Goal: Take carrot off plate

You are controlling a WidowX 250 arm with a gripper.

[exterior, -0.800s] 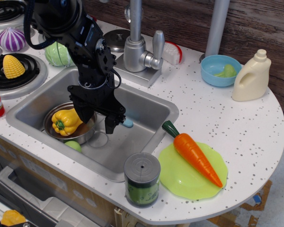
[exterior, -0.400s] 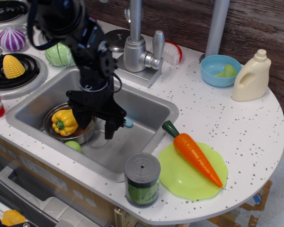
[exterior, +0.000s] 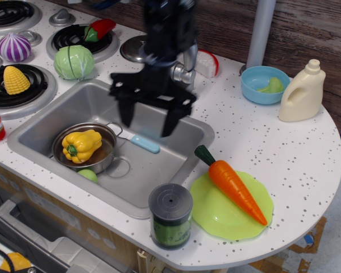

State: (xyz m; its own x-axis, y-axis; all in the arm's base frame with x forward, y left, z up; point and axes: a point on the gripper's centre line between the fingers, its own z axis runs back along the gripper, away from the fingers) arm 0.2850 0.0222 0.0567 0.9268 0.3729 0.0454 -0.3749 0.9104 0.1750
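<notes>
Since the earlier frames the arm has swung up and toward the right: then the hand hung low in the sink beside the pot holding the yellow pepper; now it sits higher, just left of centre frame, over the sink's far half and in front of the faucet. Its outline is blurred, which suggests it was caught mid-swing. The two dark fingers point downward and stand well spread, with nothing between them.

Nothing else appears to have shifted. The carrot lies where it did, diagonally across the lime-green plate in the lower right of the frame, its green stem cap jutting past the plate's upper-left rim onto the speckled worktop and its tip near the plate's right edge. The grey-lidded can stands just beside the plate on its left.

That shift reads as the start of the approach, so the task is barely begun. The carrot is still well apart from the hand, lower and further right in the frame, beyond the sink's right corner. Reaching it would likely mean carrying on rightward, then dropping over the thick upper half of the carrot, away from the can.
</notes>
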